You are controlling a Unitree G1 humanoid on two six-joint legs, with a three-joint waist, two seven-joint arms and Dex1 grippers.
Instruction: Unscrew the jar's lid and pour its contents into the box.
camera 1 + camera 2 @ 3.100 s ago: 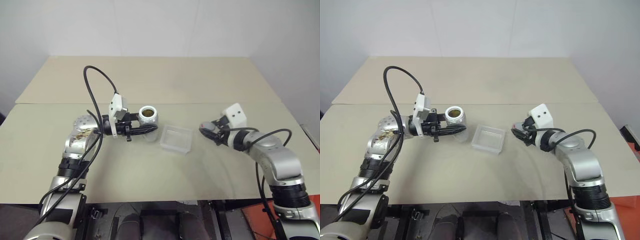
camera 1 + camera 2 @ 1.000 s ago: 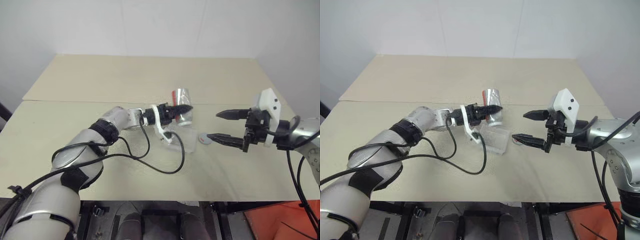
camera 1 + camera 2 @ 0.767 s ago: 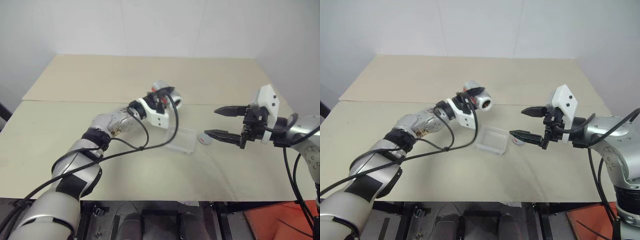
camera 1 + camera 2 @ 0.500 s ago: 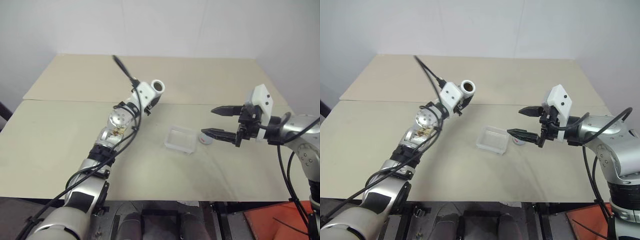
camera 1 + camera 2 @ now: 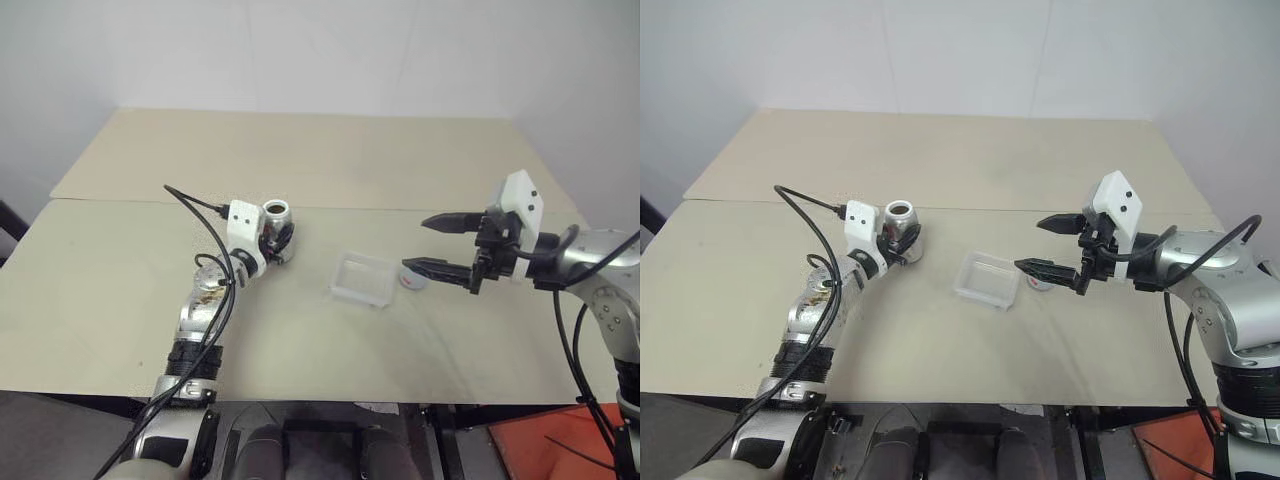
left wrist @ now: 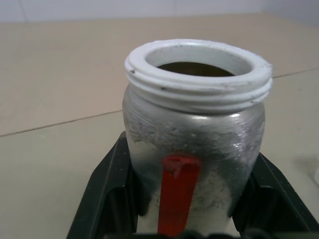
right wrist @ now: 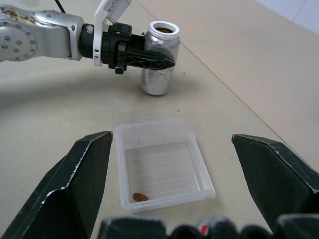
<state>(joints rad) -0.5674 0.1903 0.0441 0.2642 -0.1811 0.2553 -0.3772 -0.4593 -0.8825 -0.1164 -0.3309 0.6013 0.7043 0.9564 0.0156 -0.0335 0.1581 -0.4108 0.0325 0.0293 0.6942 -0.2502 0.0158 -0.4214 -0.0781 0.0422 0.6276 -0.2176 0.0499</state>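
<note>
While the left pincer [image 5: 277, 238] clamps the upright jar [image 5: 276, 228] at centre left of the tabletop [image 5: 300, 330], the right pincer [image 5: 433, 245] hovers wide open, level, at centre right, the lid [image 5: 412, 277] beneath it beside the box [image 5: 364, 280].

The jar [image 6: 194, 144] looks like scuffed, brushed silver metal with a glossy red stripe and a smooth white plastic threaded neck. The box [image 7: 162, 164] is clear, ridged plastic with a frosted sheen. Both grippers' fingers [image 7: 79, 184] look matt black plastic. The table [image 5: 300, 150] is a smooth, matt beige board.
</note>
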